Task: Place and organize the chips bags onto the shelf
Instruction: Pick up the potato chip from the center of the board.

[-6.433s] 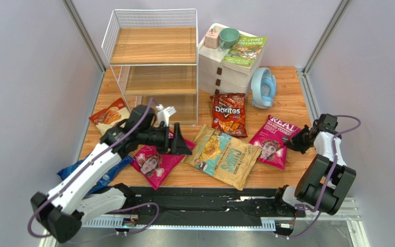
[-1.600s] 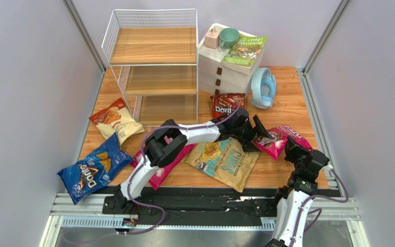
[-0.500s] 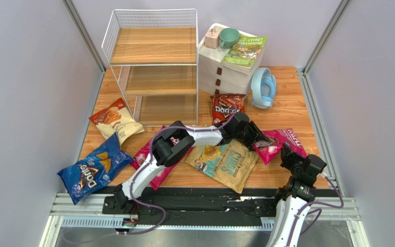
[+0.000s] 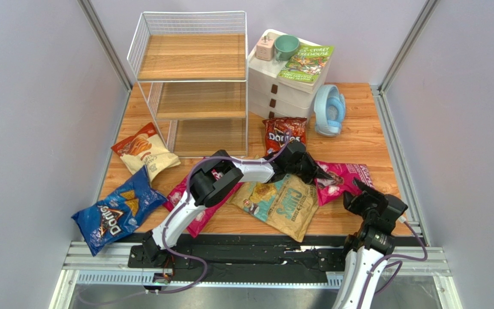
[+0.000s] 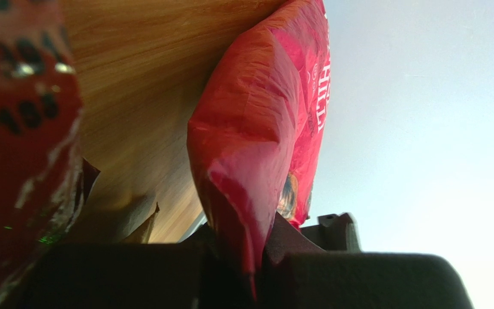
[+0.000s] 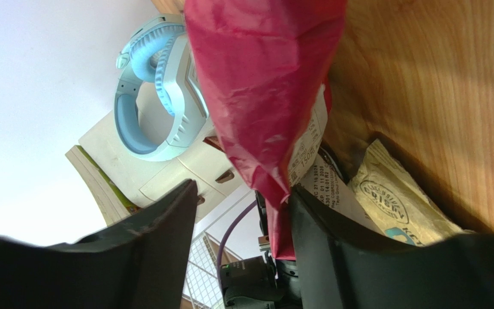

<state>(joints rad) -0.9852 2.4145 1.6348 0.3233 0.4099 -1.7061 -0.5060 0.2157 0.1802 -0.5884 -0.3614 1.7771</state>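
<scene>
Left end effector (image 5: 249, 264) is narrow and nips the bottom edge of one magenta bag (image 5: 262, 129). It has only a thin fold of foil, so the grip looks shallow. Right end effector (image 6: 240, 193) is wide, with a jaw on either side of the same bag's other end, not clamping it. The bag sits right of the shelf (image 4: 191, 56) and nearer the arm bases. Cannot tell if it is fully clear of the surface (image 4: 365, 138).

To do the step well:
- Back the right end effector straight off first, so the foil doesn't snag a finger.
- Lift with the left before swinging toward the shelf. The tan-and-teal CHIPS bag (image 4: 282, 206) and the red Doritos bag (image 4: 285, 134) lie between this bag and the shelf, and dragging would shove them.
- All three shelf tiers look bare and the front looks open, so feed the bag in from there, flat and tight to one side to leave room for more.
- Main risk is the crinkly foil slipping out of the pinch, so go slow with no jerks.
</scene>
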